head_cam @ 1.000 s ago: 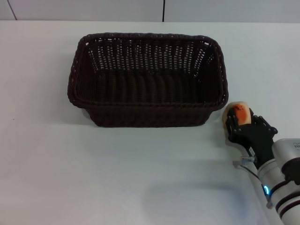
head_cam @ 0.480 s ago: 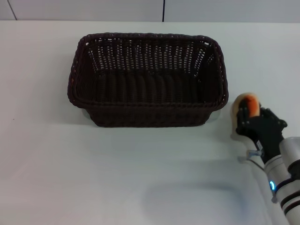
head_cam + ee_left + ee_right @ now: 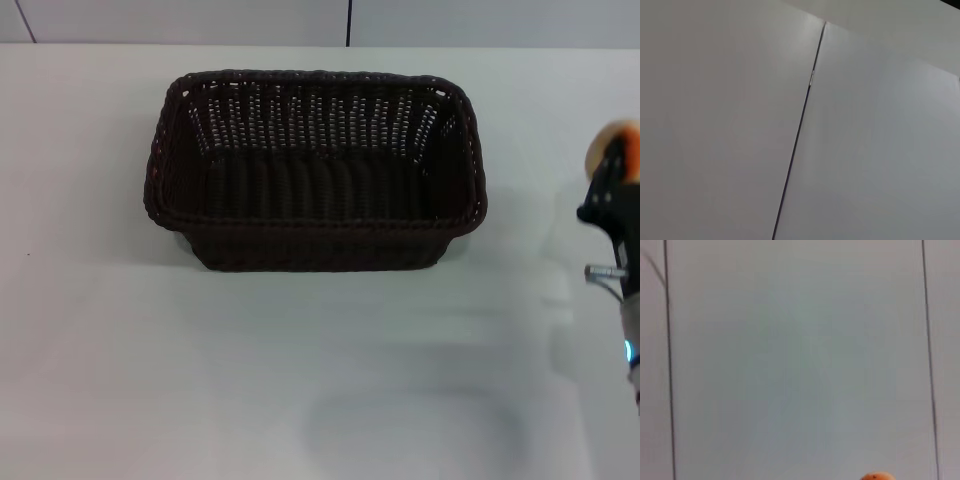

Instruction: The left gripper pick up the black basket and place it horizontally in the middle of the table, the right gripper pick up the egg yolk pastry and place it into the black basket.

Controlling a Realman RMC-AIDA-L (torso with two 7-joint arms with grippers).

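The black basket (image 3: 315,168) lies lengthwise across the middle of the white table (image 3: 150,350) in the head view, open side up and empty. My right gripper (image 3: 618,175) is at the right edge of the head view, lifted above the table to the right of the basket. It is shut on the egg yolk pastry (image 3: 612,148), whose pale body and orange-red spot show above the black fingers. The pastry's orange top also shows in the right wrist view (image 3: 878,476). The left gripper is out of view.
The left wrist view shows only pale wall panels with a dark seam (image 3: 800,130). The right wrist view shows pale panels with two dark vertical seams. A wall runs behind the table's far edge (image 3: 350,45).
My right gripper has lifted the pastry off the table beside the basket's right front corner and carried it up and to the right. The basket has not moved.
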